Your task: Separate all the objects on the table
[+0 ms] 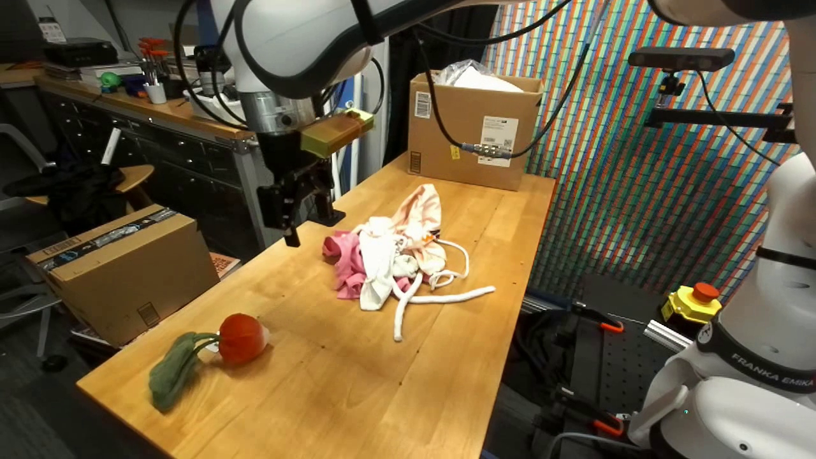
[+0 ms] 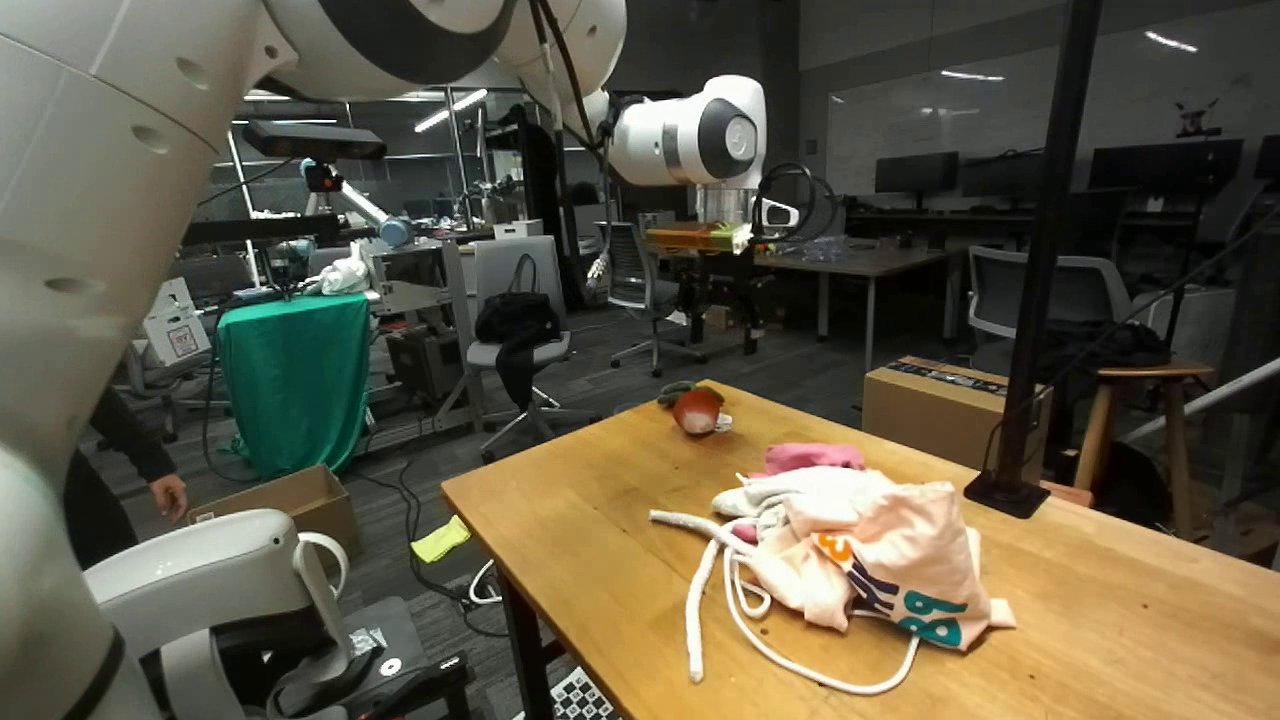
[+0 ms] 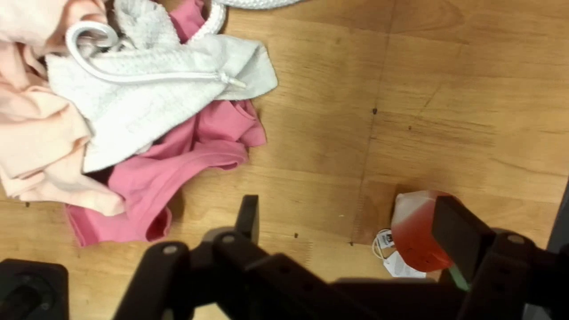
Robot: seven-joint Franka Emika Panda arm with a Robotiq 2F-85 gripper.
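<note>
While the gripper (image 3: 344, 215) hangs over the butcher-block table (image 1: 357, 395), fingers spread, the red toy radish (image 1: 240, 340) lies well apart from the heaped pink cloth (image 3: 142, 189), grey-white cloth (image 3: 133, 111), peach cloth (image 2: 930, 530) and white rope (image 1: 449, 298).

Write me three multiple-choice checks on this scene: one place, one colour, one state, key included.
1. Relative to the cloth pile, the red ball lies: A on top; B underneath; C apart, on the table.
2. The ball's leafy stem is: A green; B blue; C yellow.
3. The hand is: A shut on something; B open, empty; C shut, empty.

1 C: bare table shows between them.
2 A: it shows green in both exterior views.
3 B: its jaws stand wide apart, gripping nothing.
</note>
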